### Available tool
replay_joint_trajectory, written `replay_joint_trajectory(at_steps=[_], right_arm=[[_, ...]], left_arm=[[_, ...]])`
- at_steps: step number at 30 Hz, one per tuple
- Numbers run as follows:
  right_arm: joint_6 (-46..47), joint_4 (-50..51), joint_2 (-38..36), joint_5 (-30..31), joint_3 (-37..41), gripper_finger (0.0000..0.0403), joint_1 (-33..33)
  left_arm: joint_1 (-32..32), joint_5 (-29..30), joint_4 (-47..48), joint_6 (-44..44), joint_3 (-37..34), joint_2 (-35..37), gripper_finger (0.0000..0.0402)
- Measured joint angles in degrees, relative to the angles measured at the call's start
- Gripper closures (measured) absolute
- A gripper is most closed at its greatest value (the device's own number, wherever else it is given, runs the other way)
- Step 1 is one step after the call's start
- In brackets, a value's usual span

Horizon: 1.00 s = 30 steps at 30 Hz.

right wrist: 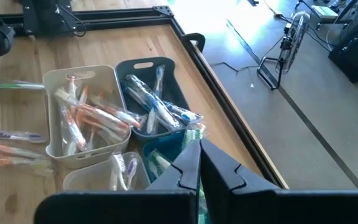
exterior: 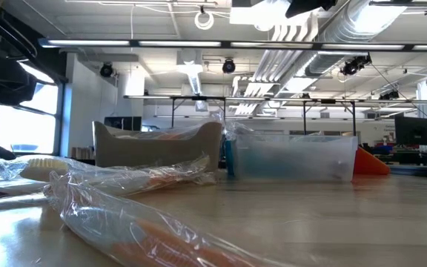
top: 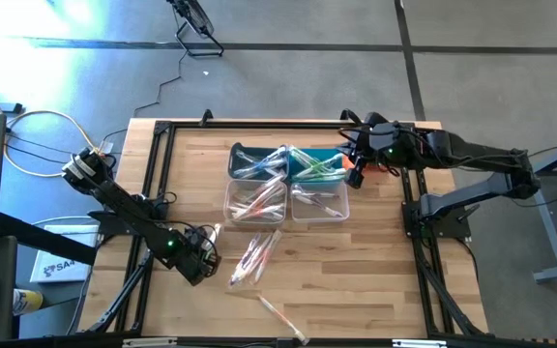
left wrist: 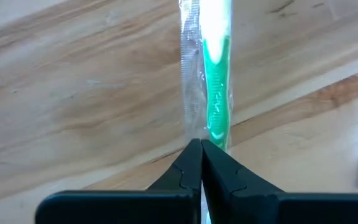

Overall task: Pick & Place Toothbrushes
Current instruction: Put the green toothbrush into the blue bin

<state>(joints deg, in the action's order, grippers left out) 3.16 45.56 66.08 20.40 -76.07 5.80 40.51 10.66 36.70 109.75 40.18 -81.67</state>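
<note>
Four bins [top: 288, 184]: mostly loaded
Loose toothbrushes [top: 254, 259]: several on table [top: 356, 271], unsorted
Left gripper [left wrist: 201, 155]: fingers closed, empty, above green toothbrush [left wrist: 216, 93]
Right gripper [right wrist: 199, 163]: fingers closed, empty, above bins

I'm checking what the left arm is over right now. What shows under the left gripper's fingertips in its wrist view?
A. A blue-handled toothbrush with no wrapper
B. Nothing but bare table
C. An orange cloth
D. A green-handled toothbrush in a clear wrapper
D: in the left wrist view the left gripper is shut with its tips empty, just above the clear wrapper of the green-handled toothbrush, which lies on the wooden table.
</note>
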Motion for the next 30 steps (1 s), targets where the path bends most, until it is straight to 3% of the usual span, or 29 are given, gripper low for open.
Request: replay_joint_trajectory(at_steps=[11,30], right_arm=[[0.0,0.0,0.0,0.0,0.0,0.0400,0.0],[0.0,0.0,0.0,0.0,0.0,0.0400,0.0]], left_arm=[[0.0,0.0,4.7,1.5,0.0,1.0,0.0401],[0.0,1.0,7.0,0.2,0.0,11.6,0.0401]])
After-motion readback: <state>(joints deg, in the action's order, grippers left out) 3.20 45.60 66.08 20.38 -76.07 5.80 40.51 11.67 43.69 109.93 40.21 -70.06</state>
